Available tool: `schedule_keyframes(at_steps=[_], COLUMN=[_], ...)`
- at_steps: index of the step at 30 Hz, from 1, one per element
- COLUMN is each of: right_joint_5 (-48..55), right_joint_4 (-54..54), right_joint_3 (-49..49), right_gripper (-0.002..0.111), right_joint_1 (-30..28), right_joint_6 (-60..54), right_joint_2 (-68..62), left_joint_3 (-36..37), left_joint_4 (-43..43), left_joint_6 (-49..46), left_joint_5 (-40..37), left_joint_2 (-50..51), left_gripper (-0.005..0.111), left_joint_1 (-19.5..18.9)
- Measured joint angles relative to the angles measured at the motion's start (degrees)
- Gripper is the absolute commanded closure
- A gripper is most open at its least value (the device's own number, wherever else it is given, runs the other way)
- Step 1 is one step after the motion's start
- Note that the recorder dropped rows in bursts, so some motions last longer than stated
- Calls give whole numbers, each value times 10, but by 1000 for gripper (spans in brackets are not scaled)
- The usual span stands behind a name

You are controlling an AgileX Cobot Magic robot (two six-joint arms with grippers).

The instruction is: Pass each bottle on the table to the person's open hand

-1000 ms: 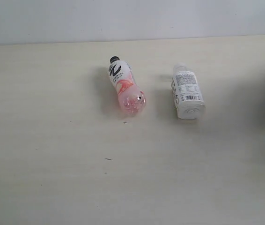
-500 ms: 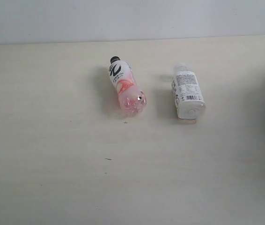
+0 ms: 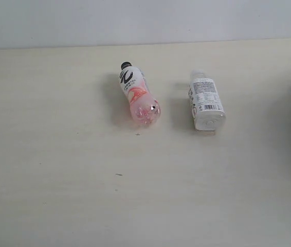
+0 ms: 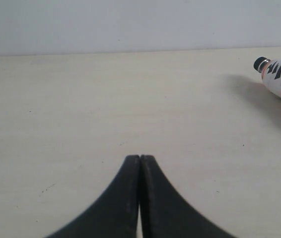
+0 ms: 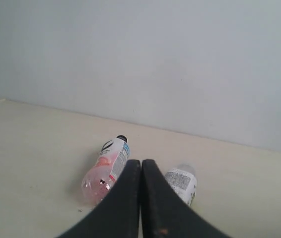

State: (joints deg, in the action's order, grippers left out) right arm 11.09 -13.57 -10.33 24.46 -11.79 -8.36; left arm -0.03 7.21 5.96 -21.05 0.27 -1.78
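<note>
Well, the table [image 3: 58,180] is broad and pale, and only two bottles show on it, both lying on their sides toward the back, near each other but apart. The white bottle [image 3: 205,100] is on the right. Its long axis runs almost straight front to back, cap toward the wall and base toward the near edge. The pink bottle [image 3: 138,95] lies to its left, black cap also toward the wall, its base swung a little toward the white one.

Neither arm reaches into the exterior view. The right gripper [image 5: 141,163] is pressed closed with nothing in it, and it points almost level toward both bottles, one on each side of its tips. The left gripper [image 4: 140,159] is closed and empty too, and it catches only the pink bottle's cap end, well off to one side.

By my reckoning the right arm is better placed for either bottle. Its jaws would have to part first, then close across the bottle's width.
</note>
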Motion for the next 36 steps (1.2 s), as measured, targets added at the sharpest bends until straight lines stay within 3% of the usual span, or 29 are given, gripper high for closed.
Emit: schedule_keyframes(at_steps=[9, 36], right_joint_5=[-3, -3], right_joint_4=[0, 0], right_joint_3=[0, 0], right_gripper=[108, 108], right_joint_1=[0, 0], right_joint_6=[0, 0], right_joint_2=[78, 80], left_joint_3=[0, 0], left_joint_4=[0, 0], left_joint_6=[0, 0], left_joint_5=[0, 0], left_joint_2=[0, 0], left_gripper=[104, 104], left_joint_1=[0, 0])
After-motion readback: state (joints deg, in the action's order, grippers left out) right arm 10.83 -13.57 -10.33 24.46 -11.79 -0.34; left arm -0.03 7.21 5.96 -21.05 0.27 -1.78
